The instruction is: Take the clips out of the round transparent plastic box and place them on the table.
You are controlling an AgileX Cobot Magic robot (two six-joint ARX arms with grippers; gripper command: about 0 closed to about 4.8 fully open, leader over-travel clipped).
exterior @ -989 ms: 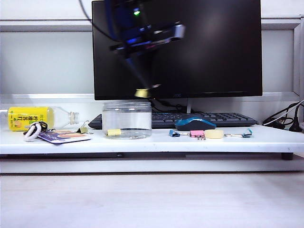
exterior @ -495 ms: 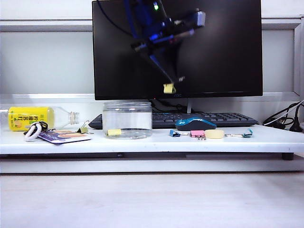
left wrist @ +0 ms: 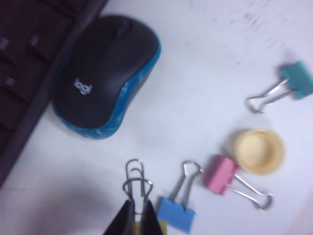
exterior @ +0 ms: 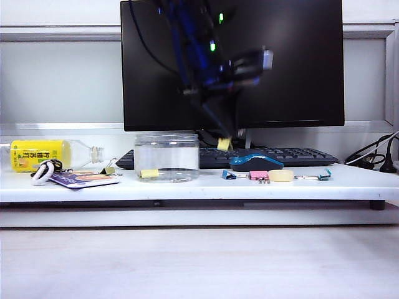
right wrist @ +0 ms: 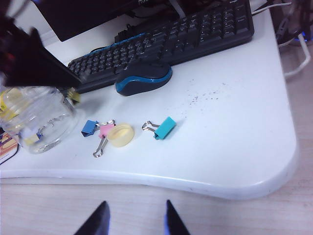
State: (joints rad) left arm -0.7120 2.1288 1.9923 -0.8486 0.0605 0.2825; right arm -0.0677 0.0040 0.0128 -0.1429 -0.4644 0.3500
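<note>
- A small pale-yellow binder clip [exterior: 224, 144] with silver wire handles hangs in the clenched left gripper [left wrist: 138, 215], above the long white table [exterior: 187, 187], near the black-and-blue computer mouse [left wrist: 105, 76].
- Another pale-yellow clip [exterior: 149, 174] lies inside the round transparent plastic box [exterior: 167, 157], left of the gripper.
- Below lie a blue clip [left wrist: 176, 213], a pink clip [left wrist: 221, 174] and a cream round lump [left wrist: 258, 151].
- The right gripper [right wrist: 134, 220] hangs released, off the table's front edge.

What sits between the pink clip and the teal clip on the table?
A cream round lid-like piece lies between the pink clip and teal clip, touching the pink one; clearest in the right wrist view.
</note>
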